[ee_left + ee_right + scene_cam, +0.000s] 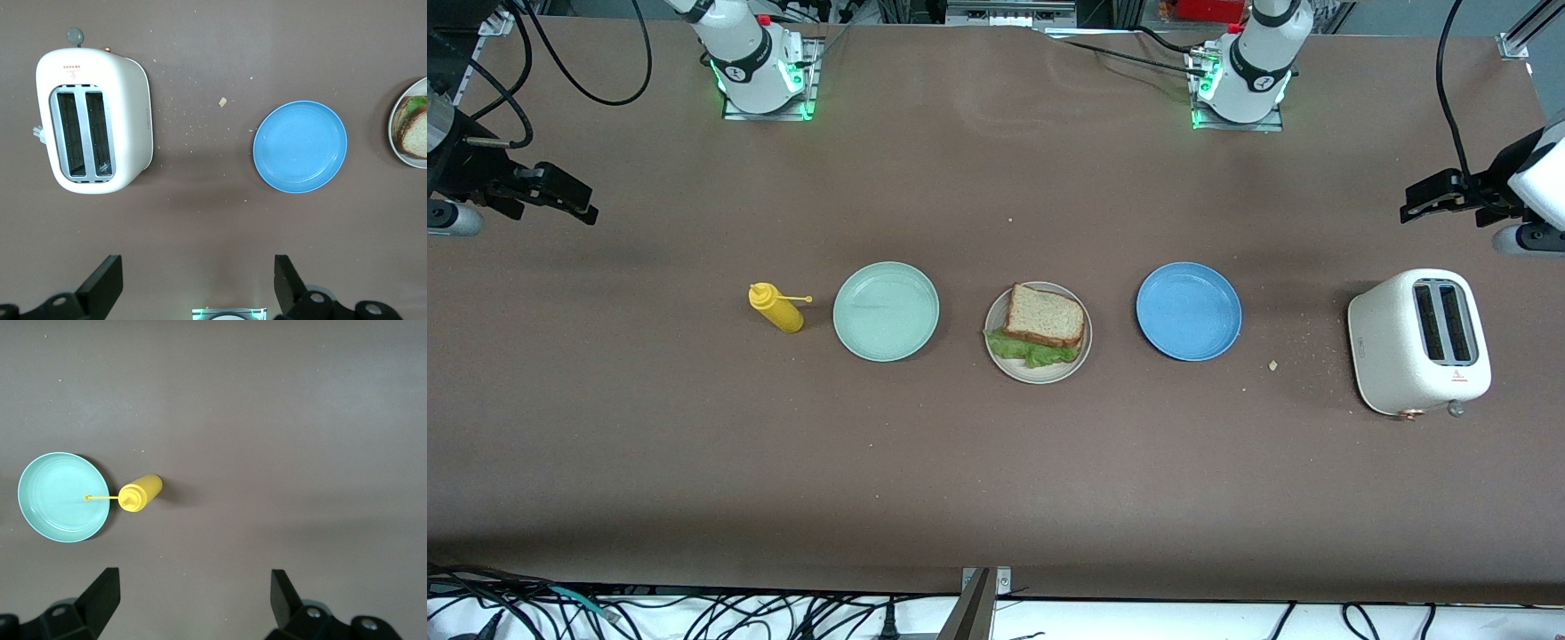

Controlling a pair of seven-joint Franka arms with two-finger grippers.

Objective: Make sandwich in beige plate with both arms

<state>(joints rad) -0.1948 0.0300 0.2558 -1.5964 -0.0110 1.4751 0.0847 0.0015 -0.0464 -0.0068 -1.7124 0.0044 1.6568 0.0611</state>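
Two brown bread slices with green lettuce, the sandwich (1040, 327), sit on round beige plate (1009, 363) mid-bench, between mint plate (886, 311) and blue plate (1189, 311). Left hand (193, 283) over bare bench near white toaster (1418, 342), fingers apart, empty. Right hand (190, 600) over bare bench near yellow squeeze bottle (775, 307), fingers apart, empty.

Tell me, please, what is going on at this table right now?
Nothing is being handled. A sandwich of brown bread with lettuce sits on the beige plate, between an empty mint green plate and an empty blue plate. The left gripper waits open over the toaster's end of the table; the right gripper hangs open over the yellow squeeze bottle's end.
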